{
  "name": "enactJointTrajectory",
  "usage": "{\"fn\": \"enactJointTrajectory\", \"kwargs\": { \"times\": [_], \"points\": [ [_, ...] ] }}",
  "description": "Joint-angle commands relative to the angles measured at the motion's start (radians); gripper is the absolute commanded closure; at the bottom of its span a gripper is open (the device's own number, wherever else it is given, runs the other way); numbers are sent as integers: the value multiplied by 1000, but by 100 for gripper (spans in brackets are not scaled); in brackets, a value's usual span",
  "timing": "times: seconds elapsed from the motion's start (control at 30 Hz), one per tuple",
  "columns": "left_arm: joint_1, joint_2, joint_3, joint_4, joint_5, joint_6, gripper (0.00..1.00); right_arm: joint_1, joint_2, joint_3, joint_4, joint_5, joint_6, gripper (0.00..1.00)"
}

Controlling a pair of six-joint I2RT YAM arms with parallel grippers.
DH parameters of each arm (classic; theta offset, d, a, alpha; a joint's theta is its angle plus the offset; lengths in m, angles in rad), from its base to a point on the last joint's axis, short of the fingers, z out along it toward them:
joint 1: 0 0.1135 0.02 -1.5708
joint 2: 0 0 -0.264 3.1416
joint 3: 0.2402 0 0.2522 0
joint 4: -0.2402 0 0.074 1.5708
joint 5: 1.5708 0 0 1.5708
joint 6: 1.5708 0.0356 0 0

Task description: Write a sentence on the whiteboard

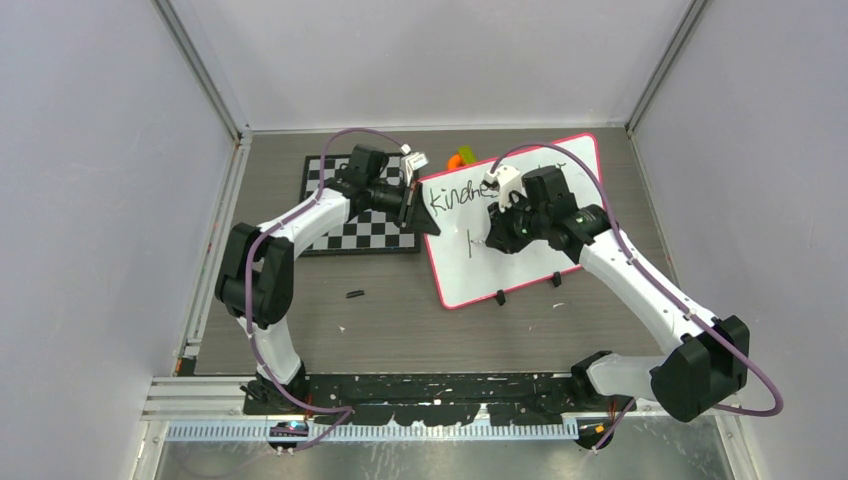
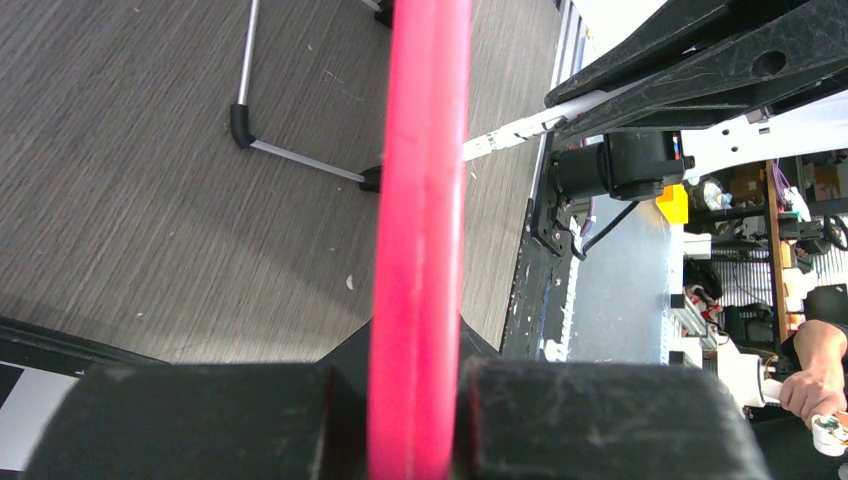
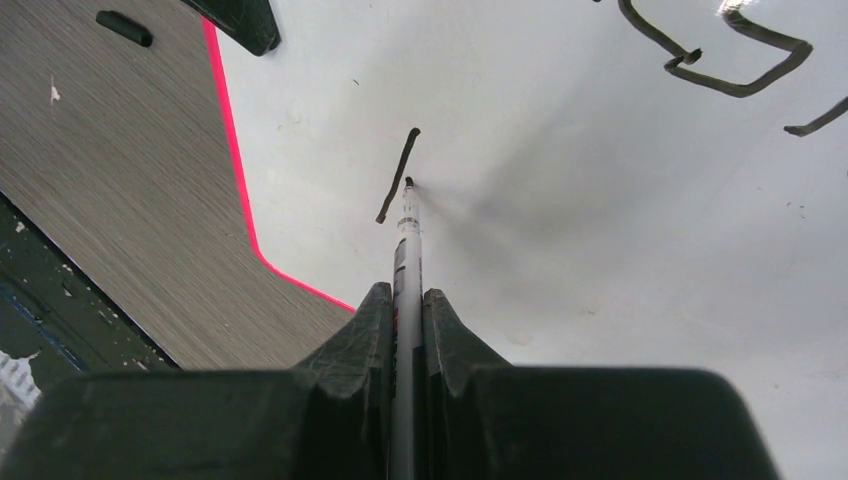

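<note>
The whiteboard [image 1: 540, 265], white with a pink frame, lies tilted on the table's right half. The sentence [image 1: 462, 193] reads "kindnes" in its top line, and one short stroke [image 1: 468, 243] stands below it. My left gripper [image 1: 425, 215] is shut on the board's left edge; the pink frame [image 2: 418, 200] runs between its jaws [image 2: 415, 370]. Over the board's middle, my right gripper [image 1: 492, 235] is shut on a thin white marker [image 3: 407, 250]. The marker's tip touches the whiteboard [image 3: 600, 250] beside the short stroke [image 3: 397, 175]. The right wrist view shows the right gripper [image 3: 405, 300] gripping the marker's barrel.
A black-and-white checkerboard [image 1: 345, 232] lies left of the board, partly under my left arm. An orange and green object [image 1: 462, 158] sits behind the board. A small black piece [image 1: 354, 294] lies on the table. Two black clips [image 1: 500, 297] stick out from the board's near edge.
</note>
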Motion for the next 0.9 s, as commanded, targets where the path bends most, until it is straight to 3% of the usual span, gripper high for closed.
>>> {"fn": "enactJointTrajectory", "kwargs": {
  "times": [0.0,0.87],
  "points": [
    [-4,-17,13,-4,-20,-2,100,4,-5,31,25,64,-15,100],
    [-5,-10,22,-13,-20,4,100,2,-74,-45,-42,43,-1,100]
  ]
}}
